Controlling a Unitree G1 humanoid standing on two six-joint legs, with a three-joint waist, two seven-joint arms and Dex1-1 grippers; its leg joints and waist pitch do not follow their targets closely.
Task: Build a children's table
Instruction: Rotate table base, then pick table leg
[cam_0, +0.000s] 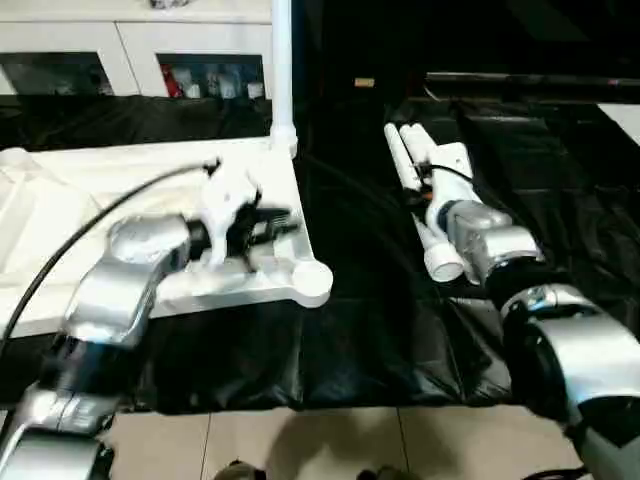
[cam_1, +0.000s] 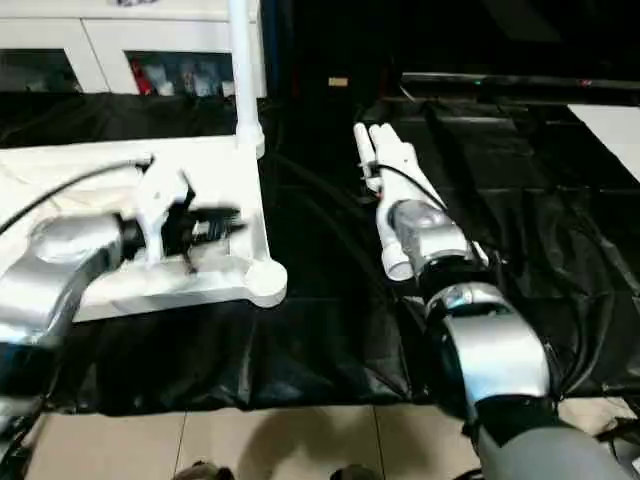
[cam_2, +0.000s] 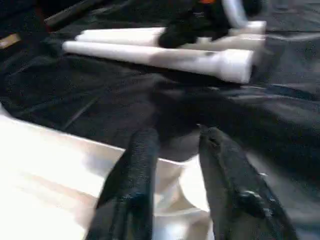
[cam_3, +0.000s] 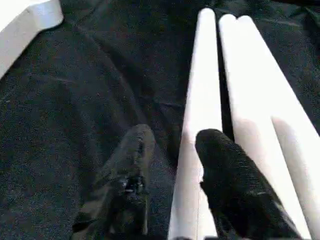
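The children's table top (cam_0: 90, 185) lies upside down on the black sheet at the left. One white leg (cam_0: 282, 60) stands upright in its far right corner socket. My left gripper (cam_0: 283, 222) hovers open over the top's right rim (cam_2: 100, 155), close to the near corner socket (cam_0: 312, 282), with nothing between its fingers (cam_2: 137, 165). To the right, three loose white legs (cam_3: 227, 85) lie side by side on the sheet. My right gripper (cam_3: 170, 132) is open just above them. One finger (cam_3: 225, 170) overlaps the nearest leg (cam_3: 202, 95), and the other is over the sheet.
A white cabinet with glass doors (cam_0: 140, 50) stands behind the work area. The black sheet (cam_0: 360, 330) covers the surface between the table top and the legs. Tiled floor (cam_0: 320, 440) begins at the sheet's near edge. A black cable (cam_0: 60, 255) runs along my left arm.
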